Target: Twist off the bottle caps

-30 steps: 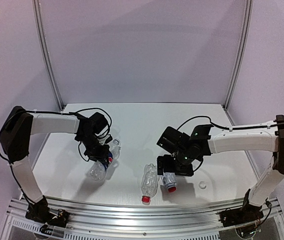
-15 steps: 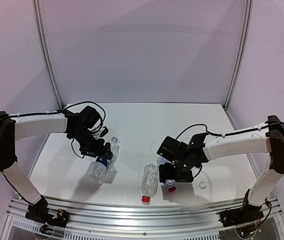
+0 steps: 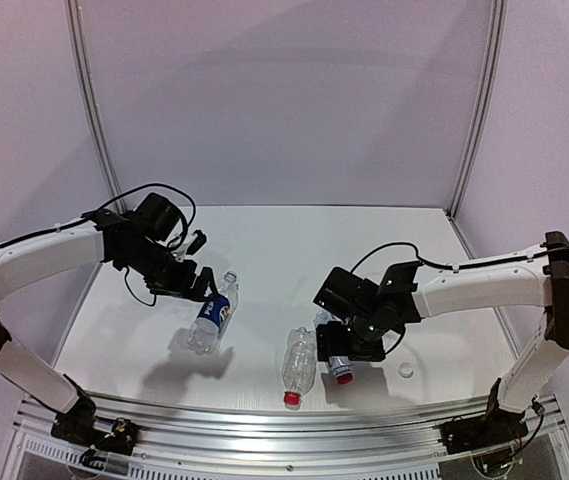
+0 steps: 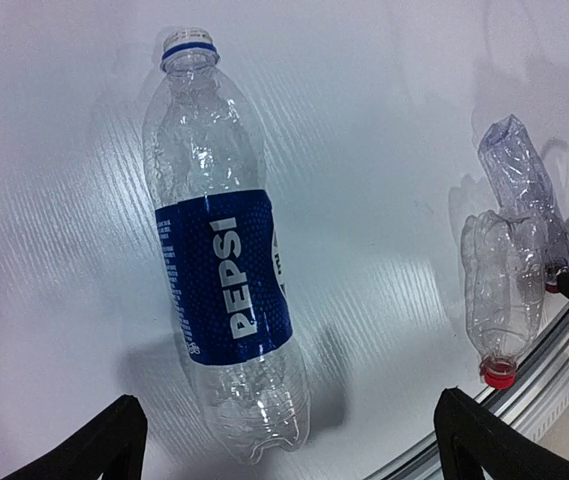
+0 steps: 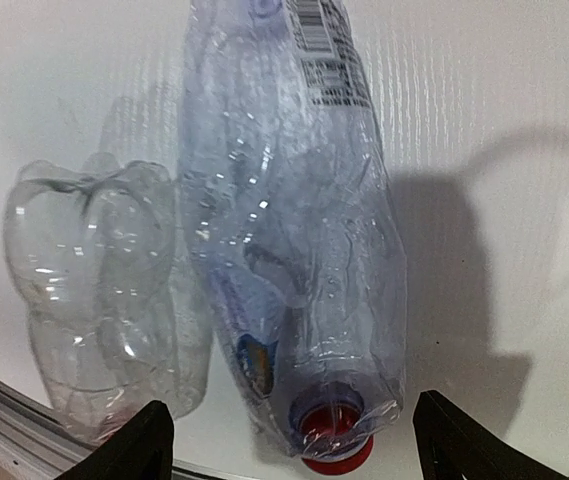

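White table (image 3: 284,240). Pepsi bottle (image 4: 226,290) lies capless; left gripper (image 4: 289,430) hangs wide above it, empty. Right of that bottle, right gripper (image 5: 292,438) straddles a crumpled bottle's (image 5: 294,220) red cap (image 5: 334,442), jaws wide, likely lining up the grip.

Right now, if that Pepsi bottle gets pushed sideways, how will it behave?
The Pepsi bottle lies on its side, so it would probably roll. It looks empty and dented, so it is likely light and easily squashed. With its neck uncapped, it may collapse sooner.

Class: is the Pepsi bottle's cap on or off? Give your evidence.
Off. The Pepsi bottle shows an open mouth, only a blue ring around its neck.
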You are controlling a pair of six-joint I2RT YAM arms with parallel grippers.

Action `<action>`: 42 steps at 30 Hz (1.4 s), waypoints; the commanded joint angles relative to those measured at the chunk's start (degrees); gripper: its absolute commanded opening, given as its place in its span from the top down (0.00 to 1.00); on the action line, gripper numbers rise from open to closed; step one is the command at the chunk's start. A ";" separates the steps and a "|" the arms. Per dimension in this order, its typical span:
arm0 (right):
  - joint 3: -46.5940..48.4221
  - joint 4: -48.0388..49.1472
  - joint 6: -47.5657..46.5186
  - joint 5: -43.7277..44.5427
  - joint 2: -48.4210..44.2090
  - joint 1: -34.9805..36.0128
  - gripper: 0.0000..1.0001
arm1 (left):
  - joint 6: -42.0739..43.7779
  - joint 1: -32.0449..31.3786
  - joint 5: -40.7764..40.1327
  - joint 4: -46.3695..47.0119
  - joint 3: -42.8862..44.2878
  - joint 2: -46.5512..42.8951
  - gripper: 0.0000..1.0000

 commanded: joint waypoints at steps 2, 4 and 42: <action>4.90 -2.62 -0.16 2.04 -3.77 0.86 0.16 | 1.51 0.42 -1.93 -1.92 -0.46 -3.45 0.01; 6.01 -1.62 -0.08 1.66 -3.64 0.78 0.16 | 1.63 0.42 -2.09 -1.80 -0.94 -4.53 0.01; 25.26 -6.24 10.94 -5.72 21.56 0.21 0.35 | 2.95 -1.64 -2.04 -4.36 -12.37 -24.91 0.07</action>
